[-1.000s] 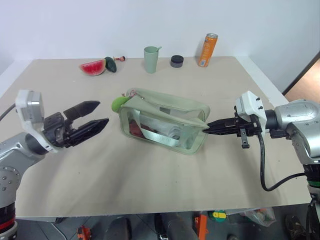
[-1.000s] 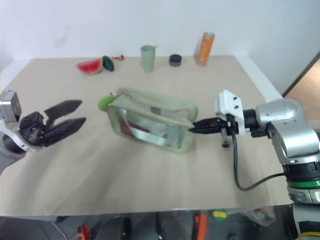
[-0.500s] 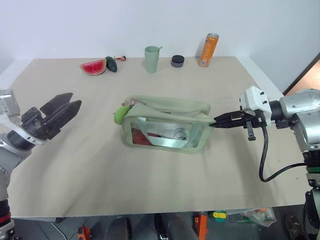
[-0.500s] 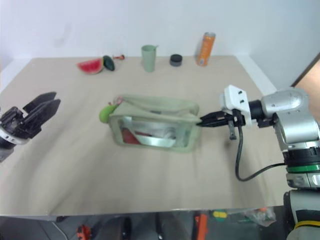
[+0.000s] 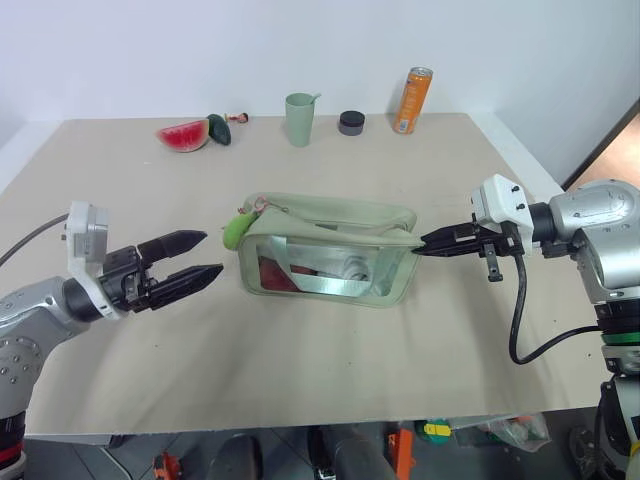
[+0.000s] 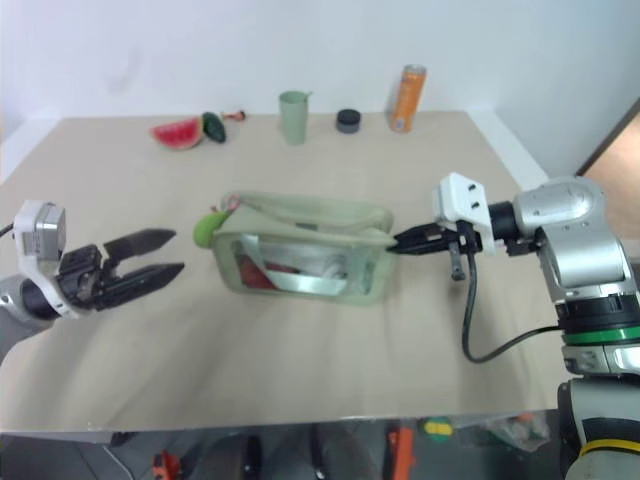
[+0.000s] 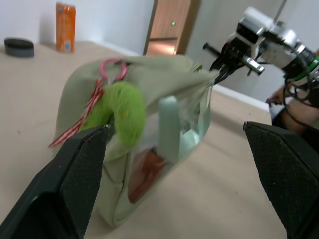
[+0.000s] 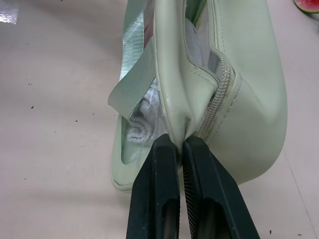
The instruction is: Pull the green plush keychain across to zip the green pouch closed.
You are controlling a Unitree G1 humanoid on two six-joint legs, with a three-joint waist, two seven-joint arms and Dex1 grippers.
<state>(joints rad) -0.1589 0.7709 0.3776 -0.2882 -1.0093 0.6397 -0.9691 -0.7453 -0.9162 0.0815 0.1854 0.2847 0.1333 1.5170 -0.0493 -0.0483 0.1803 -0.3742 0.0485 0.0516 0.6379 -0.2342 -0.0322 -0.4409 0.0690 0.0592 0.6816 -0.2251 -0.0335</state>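
1. This looks like a robot test room, not a home.
2. A big plain surface (image 5: 330, 380) covered in tan cloth stands before a bare white wall (image 5: 200, 50).
3. A few mixed things sit far apart along the back: a toy watermelon slice (image 5: 185, 135), a green cup (image 5: 300, 105), a small dark tub (image 5: 351, 122) and an orange can (image 5: 411, 101).
4. A black cable (image 5: 520, 320) hangs loose from the robot's right arm.
5. A wooden door (image 7: 172, 27) shows behind the surface.

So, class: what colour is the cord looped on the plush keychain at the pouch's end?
Pink-red, on the green plush keychain; the cord shows best in the left wrist view.
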